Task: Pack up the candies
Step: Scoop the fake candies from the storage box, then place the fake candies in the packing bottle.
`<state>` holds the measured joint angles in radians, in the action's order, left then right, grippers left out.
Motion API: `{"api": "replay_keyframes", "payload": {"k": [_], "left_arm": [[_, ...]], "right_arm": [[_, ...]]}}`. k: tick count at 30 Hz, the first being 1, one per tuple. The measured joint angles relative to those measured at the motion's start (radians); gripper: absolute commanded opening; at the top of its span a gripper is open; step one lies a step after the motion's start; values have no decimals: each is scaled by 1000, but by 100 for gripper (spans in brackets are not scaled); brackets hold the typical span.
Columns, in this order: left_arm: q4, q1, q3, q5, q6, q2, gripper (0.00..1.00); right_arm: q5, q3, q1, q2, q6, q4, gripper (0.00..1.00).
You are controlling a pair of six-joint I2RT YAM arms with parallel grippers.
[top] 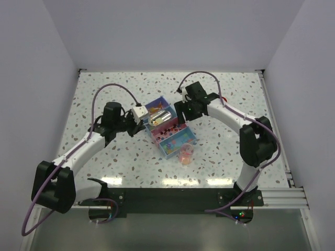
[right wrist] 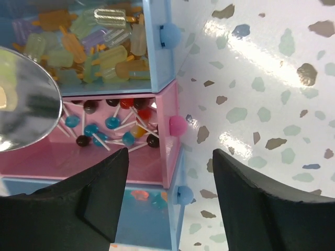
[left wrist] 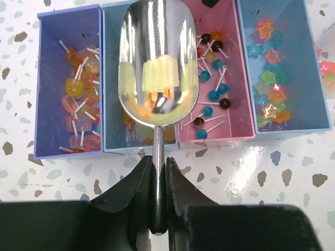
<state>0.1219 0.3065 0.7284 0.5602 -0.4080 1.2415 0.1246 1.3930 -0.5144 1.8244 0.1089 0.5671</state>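
Four open bins stand in a row: purple (left wrist: 44,21), light blue (left wrist: 111,78), pink (left wrist: 235,104), blue (left wrist: 309,94). They hold candies: round lollipops (left wrist: 78,99), popsicle shapes (right wrist: 104,52), small ball lollipops (left wrist: 212,94) and stars (left wrist: 269,78). My left gripper (left wrist: 158,162) is shut on the handle of a metal scoop (left wrist: 157,47). The scoop hovers over the light blue bin with two pale yellow popsicle candies (left wrist: 158,77) in it. My right gripper (right wrist: 170,193) is open and empty, straddling the end wall of the pink bin (right wrist: 172,146) and blue bin (right wrist: 180,219).
A small clear cup (top: 186,153) with pink and orange candies stands on the table just in front of the blue bin (top: 178,141). The scoop's bowl (right wrist: 21,104) hangs close to my right fingers (right wrist: 99,198). Speckled tabletop (top: 235,94) surrounds the bins.
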Motion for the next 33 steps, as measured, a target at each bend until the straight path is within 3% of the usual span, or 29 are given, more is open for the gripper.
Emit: {"api": "replay_keyframes", "payload": {"k": [8, 14, 27, 33], "left_arm": [[193, 28, 113, 21, -126, -72, 0], [341, 150, 225, 3, -203, -96, 0], [565, 342, 347, -49, -289, -96, 0], [648, 446, 377, -146, -314, -84, 0]], "right_arm": [[-56, -39, 69, -216, 71, -6, 82], [-92, -158, 135, -349, 116, -15, 83], [-118, -277, 138, -406, 142, -23, 84], [-134, -283, 144, -406, 145, -31, 84]]}}
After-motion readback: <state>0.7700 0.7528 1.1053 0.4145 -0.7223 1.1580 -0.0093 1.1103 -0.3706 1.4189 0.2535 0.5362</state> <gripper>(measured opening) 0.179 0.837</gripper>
